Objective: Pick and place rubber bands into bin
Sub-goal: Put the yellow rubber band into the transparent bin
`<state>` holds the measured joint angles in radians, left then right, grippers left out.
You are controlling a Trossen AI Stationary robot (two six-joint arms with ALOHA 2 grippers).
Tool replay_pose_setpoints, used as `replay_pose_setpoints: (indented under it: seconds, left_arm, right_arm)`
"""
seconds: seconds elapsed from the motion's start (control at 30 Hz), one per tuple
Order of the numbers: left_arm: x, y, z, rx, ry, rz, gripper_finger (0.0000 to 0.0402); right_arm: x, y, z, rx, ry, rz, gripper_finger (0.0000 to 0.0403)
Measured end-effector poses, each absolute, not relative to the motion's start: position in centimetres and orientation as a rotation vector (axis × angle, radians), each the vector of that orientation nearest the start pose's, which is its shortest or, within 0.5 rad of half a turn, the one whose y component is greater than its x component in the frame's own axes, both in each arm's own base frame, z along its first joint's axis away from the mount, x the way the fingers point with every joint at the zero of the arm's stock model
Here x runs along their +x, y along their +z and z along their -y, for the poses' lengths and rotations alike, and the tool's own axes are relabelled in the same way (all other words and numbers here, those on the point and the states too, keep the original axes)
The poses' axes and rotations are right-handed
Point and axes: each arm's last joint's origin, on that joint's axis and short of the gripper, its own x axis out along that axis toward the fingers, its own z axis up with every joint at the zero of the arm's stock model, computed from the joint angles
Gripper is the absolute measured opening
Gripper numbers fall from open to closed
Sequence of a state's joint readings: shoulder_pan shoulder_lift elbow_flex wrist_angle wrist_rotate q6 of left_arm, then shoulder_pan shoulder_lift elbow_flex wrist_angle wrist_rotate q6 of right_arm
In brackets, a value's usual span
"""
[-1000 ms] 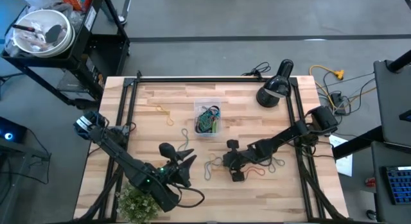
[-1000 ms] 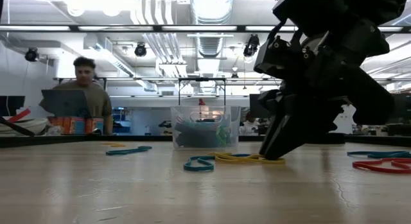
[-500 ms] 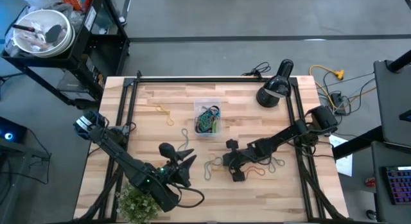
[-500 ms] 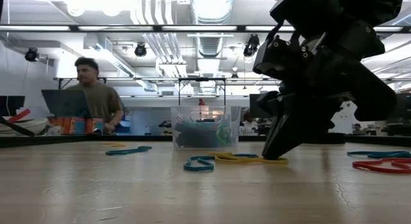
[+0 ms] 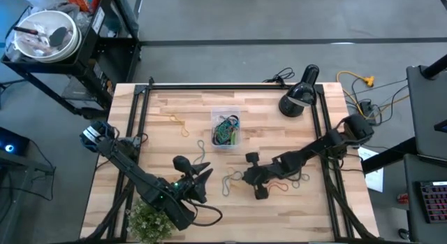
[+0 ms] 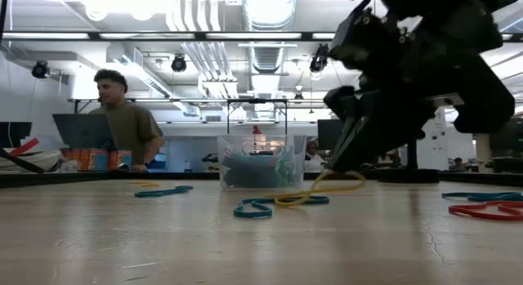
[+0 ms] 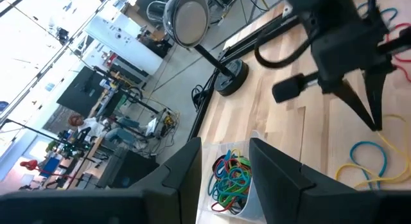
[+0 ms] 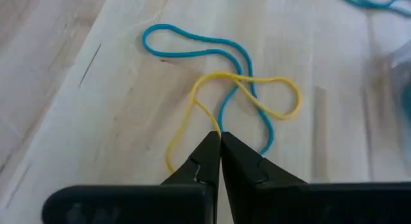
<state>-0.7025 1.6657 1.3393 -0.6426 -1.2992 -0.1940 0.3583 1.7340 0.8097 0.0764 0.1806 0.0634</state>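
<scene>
Bin (image 5: 225, 127) sits mid-table toward the far edge, already holding a tangle of bands, mostly green, blue, black, some red. So the job is partly done. Right gripper (image 8: 219, 149) is near the table's middle, fingers pinched together on a yellow rubber band (image 8: 257, 99); in the low view that band hangs from the tips with its far end trailing on the wood. A blue band (image 8: 192, 43) lies crossed under the yellow one, not gripped as far as I can tell. Left gripper (image 5: 198, 182) waits near the front left, fingers apart, holding nothing. Left to do, I judge: carry yellow to the bin, then the blue, red band (image 6: 486, 209), teal one (image 6: 163, 190), a yellow one (image 5: 178, 123) left of the bin.
</scene>
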Motion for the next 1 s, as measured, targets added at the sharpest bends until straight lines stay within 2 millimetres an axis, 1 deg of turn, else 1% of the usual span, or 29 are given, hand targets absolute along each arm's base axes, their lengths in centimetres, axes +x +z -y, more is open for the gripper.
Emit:
replay_pose_setpoints:
  seconds: [0.23,0.47,0.63,0.73,0.87,1.0]
  left_arm:
    - [27.6,28.3,19.7,0.638,0.591,-0.466,0.0115]
    - [27.5,28.6,19.6,0.62,0.592,-0.457,0.0115]
    - [27.5,28.6,19.6,0.619,0.591,-0.458,0.0115]
    - [27.5,28.6,19.6,0.617,0.586,-0.461,0.0115]
    - [27.4,28.6,19.7,0.618,0.581,-0.461,0.0115]
    - [27.3,28.6,19.9,0.621,0.575,-0.46,0.0115]
  right_arm:
    - [29.7,15.2,-11.7,-0.302,0.068,-0.73,0.0008]
    - [29.0,18.0,-11.8,-0.384,-0.027,-0.62,0.0008]
    - [28.7,20.0,-11.4,-0.433,-0.09,-0.558,0.0008]
    - [28.9,21.2,-11.0,-0.483,-0.137,-0.525,0.0008]
    - [29.6,22.5,-10.0,-0.549,-0.199,-0.506,0.0008]
    - [30.5,24.0,-8.8,-0.575,-0.238,-0.488,0.0008]
